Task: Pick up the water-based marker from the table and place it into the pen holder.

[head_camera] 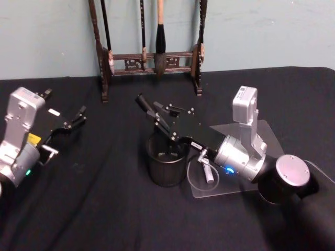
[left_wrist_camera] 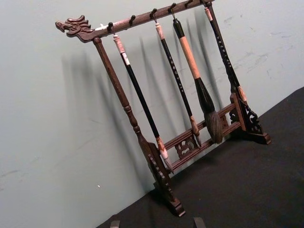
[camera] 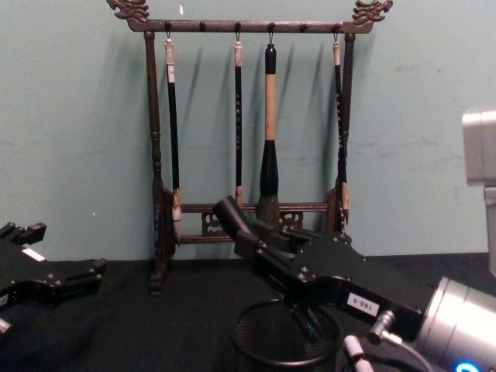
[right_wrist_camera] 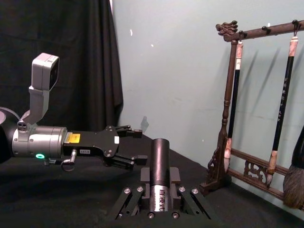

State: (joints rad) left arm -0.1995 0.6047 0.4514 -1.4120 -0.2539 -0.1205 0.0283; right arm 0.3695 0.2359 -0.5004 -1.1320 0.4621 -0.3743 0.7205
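One marker (head_camera: 146,107), dark barrel, is held tilted in the right gripper (head_camera: 163,124) above the pen holder (head_camera: 166,166), mid-table. Its upper end points up and to the left and stands well clear of the fingers. The lower end is hidden behind the gripper body, so I cannot tell whether it has entered the cup; probably at or just above the rim. The jaws are closed on the barrel from both sides, plain in the right wrist view.

Handling, judged:
- **Marker:** a light, rigid plastic tube, smooth and round, so apt to pivot or slip in a two-finger pinch. Not fragile.
- **Where to hold:** best across the barrel near its middle. The present hold looks to sit toward the upper half, leaving a long free end.
- **Pen holder:** a short black mesh cup, likely light and unfixed. A sideways knock from the marker or the fingers could slide or tip it.

Surface: black cloth (head_camera: 104,209) covers the table, matte, likely with some give and little roll. A clear plate (head_camera: 261,137) lies just right of the cup, under the right arm.

Room: a wooden brush rack (camera: 248,25) with hanging brushes stands at the far edge, behind the cup and well apart from it. A pale green wall (head_camera: 261,31) is behind the rack. The left gripper (head_camera: 76,120) is parked at the left, fingers spread, holding nothing.
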